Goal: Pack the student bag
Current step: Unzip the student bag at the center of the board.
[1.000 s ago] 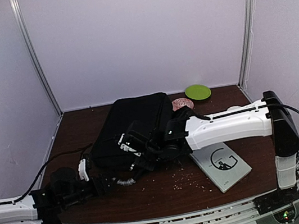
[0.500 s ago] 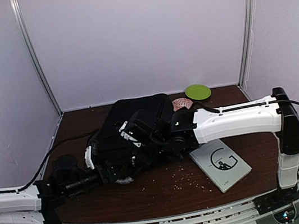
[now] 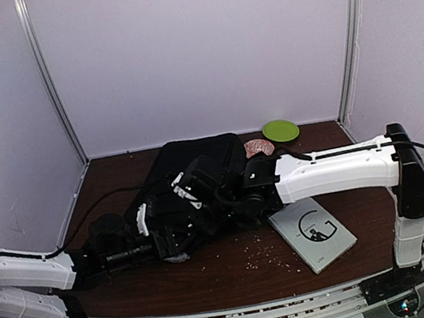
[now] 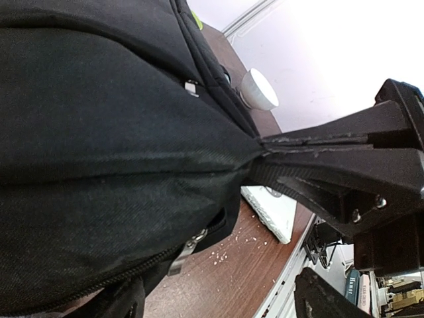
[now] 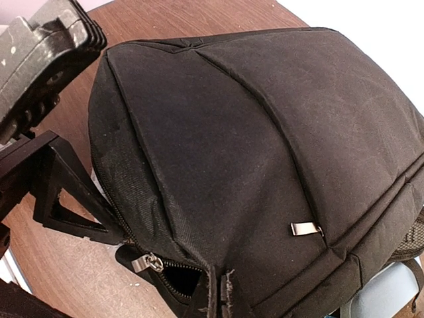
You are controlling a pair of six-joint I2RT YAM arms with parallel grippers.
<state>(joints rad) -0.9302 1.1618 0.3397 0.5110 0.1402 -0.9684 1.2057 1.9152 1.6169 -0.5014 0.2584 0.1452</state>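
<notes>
The student bag [image 3: 196,157], a large black fabric backpack, lies across the middle of the table and fills both wrist views [image 4: 99,132] [image 5: 252,132]. My right gripper [image 3: 189,185] [image 5: 222,295] is shut, pinching a fold of the bag's fabric near its near end. Just left of that pinch the zipper is open a short way, beside a metal pull [image 5: 146,263] [image 4: 182,255]. My left gripper [image 3: 165,229] [image 4: 222,305] stands open and low at the bag's near end. One of its fingers [image 5: 63,195] rests against the bag's side by the zipper.
A white book [image 3: 314,233] [image 4: 273,211] lies on the table to the right of the bag. A green disc [image 3: 280,130] and a pinkish round item [image 3: 259,147] sit at the back right. Crumbs [image 3: 260,256] are scattered on the brown tabletop.
The left arm has reached forward and right, bringing its open gripper up to the bag's near end. The right gripper has kept its pinch on the fabric, shifting slightly back.
</notes>
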